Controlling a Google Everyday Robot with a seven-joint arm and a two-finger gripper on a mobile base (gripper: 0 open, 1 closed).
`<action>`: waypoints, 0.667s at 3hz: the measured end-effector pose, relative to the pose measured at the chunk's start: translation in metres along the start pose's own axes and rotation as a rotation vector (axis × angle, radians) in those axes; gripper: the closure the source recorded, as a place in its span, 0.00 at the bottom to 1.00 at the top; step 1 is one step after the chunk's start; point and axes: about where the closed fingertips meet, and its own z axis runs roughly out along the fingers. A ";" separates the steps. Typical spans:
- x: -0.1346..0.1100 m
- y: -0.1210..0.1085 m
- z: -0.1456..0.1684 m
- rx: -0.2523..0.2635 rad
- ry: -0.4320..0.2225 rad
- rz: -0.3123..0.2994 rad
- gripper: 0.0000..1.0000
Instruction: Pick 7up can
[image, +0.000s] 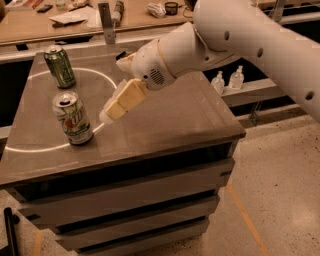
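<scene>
Speckled floor (280, 200) bottom right, orange line on it. The desk (180, 115) is a grey-topped drawer unit with stacked drawer fronts (140, 200) facing the camera; its lower left corner is cut off by the frame. A white ring (107, 79) is marked on the top, partly covered by my pincer.

The 7up can (73, 118) stands upright at the front left of the desk, on the ring line, with its logo only half readable. My pincer (108, 115) is just right of it, apart from it, tip angled down-left. It is spread wide open.

My arm (240, 35) comes in from the upper right, forearm sloping down to the wrist, its upper part out of frame.

Further back, a dark green can (60, 66) is upright at the rear left. Two small bottles (218, 82) sit on a ledge right of the desk. The far counter (75, 22) holds clutter that is hard to make out.
</scene>
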 end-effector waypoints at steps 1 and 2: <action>-0.017 -0.010 0.041 -0.036 -0.126 -0.042 0.00; -0.036 -0.007 0.070 -0.103 -0.219 -0.086 0.00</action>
